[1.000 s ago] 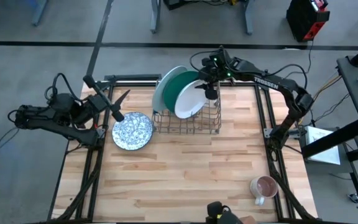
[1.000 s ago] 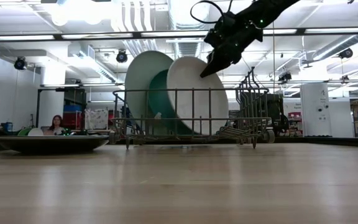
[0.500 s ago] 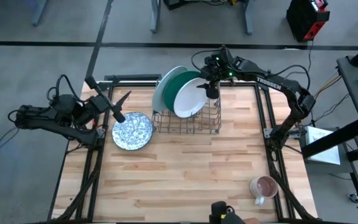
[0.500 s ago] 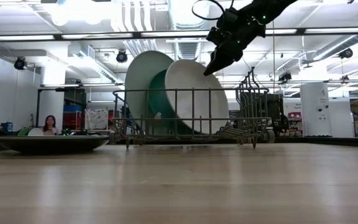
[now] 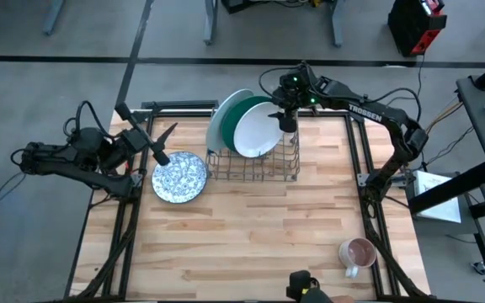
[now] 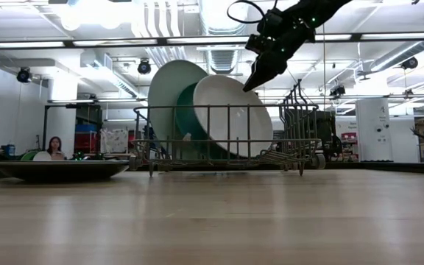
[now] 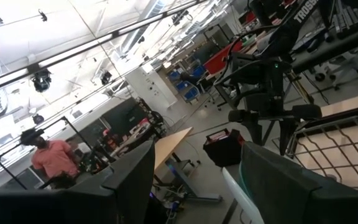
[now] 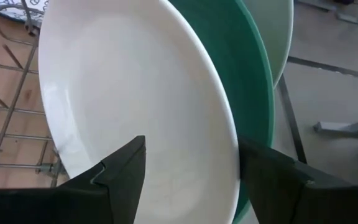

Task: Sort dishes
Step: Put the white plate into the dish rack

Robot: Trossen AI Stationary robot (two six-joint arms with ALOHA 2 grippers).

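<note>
right gripper (image 5: 283, 120): above the far right of the rack, jaws parted and empty, straddling the top rim of the white plate (image 8: 135, 112) without pinching it.
white plate: on edge in the rack (image 5: 255, 166), leaning right, nearest of three.
teal plate (image 5: 244, 111): just behind the white one, touching it.
mint plate (image 6: 169, 77): farthest left of the stack, also on edge.
left gripper (image 5: 154, 143): far left of the tabletop (image 5: 251, 227), jaws apart, empty, hovering by the speckled dish (image 5: 179, 176).
speckled dish: flat on the tabletop, just left of the rack, not yet sorted.
mug (image 5: 356, 252): near right, well apart.
risk: the white plate leans with little support; a finger brushing its rim on the way up could tip or roll it.
risk two: a shove could knock the plates behind together.
</note>
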